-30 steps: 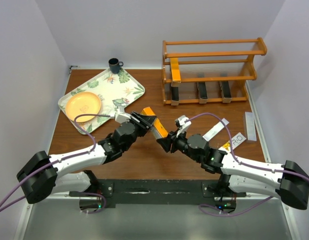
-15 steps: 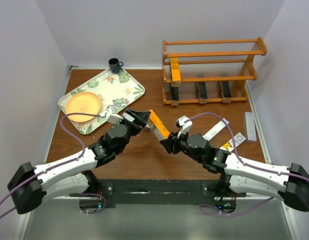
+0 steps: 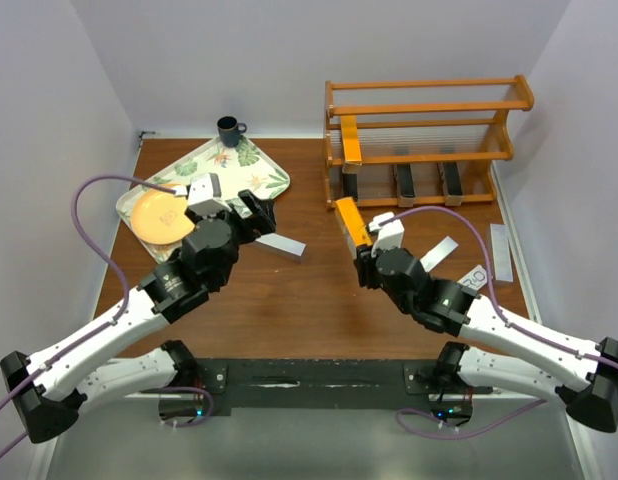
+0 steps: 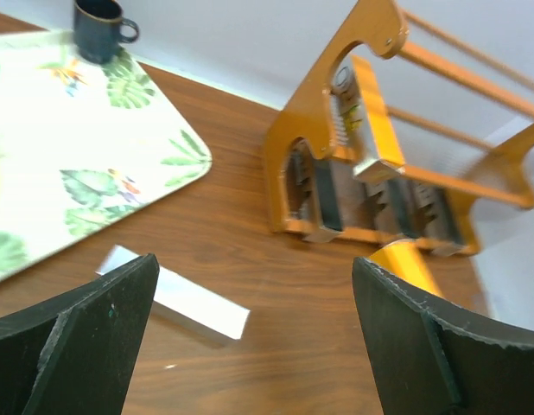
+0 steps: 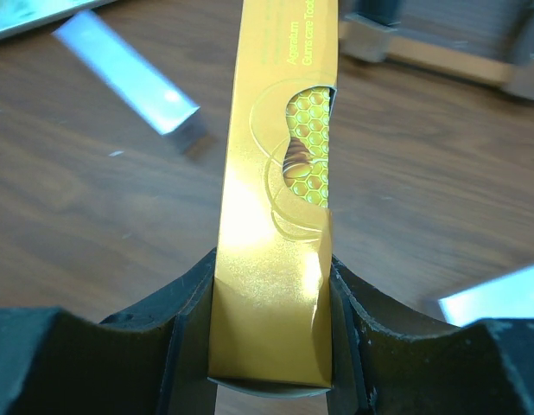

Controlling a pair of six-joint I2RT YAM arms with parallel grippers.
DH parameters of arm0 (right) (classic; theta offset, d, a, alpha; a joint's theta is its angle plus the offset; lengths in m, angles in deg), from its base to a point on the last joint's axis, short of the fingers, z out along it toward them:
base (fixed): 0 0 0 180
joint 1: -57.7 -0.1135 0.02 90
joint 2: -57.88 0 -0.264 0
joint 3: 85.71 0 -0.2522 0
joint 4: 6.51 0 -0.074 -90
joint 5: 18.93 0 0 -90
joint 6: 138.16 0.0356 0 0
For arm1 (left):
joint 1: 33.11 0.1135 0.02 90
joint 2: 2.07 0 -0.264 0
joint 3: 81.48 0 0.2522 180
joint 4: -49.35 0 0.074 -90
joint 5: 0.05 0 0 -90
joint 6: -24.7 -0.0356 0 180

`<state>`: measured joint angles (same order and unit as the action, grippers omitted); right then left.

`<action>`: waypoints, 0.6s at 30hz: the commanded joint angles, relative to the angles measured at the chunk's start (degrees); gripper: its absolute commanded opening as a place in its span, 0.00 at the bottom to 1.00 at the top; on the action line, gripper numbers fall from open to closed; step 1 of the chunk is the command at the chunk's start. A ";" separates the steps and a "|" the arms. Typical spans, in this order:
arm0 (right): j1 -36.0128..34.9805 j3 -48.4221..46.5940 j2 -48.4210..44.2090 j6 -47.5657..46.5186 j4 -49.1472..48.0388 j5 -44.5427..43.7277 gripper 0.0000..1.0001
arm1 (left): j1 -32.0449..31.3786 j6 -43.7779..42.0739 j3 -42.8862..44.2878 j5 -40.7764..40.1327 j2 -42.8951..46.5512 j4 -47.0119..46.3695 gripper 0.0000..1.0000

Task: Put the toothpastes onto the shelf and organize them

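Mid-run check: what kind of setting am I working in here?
Probably a staged robot test cell, not a home: plain white walls box in a wooden table, with props like the shelf, leafy tray and mug set out.

leaf-patterned tray (image 3: 244, 165) far left | orange plate (image 3: 154, 215) on tray | dark mug (image 3: 229, 130) on tray corner
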<state>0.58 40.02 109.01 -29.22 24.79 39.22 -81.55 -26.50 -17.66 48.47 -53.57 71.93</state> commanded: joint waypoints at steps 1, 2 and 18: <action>7.52 -6.15 0.10 -4.60 3.64 -4.45 0.10 | 2.74 -11.73 7.06 3.50 -2.45 10.07 1.00; 8.77 -7.12 0.28 -5.40 3.55 -4.44 0.10 | 4.22 -13.91 8.37 4.37 -2.81 10.86 1.00; 30.84 -20.48 17.23 -13.40 -10.75 9.61 0.09 | 16.19 -22.46 0.65 9.31 -3.25 8.41 1.00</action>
<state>28.78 24.96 122.30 -40.04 24.09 44.00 -65.79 -45.69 -16.28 59.05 -57.94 82.18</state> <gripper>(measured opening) 0.439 0.996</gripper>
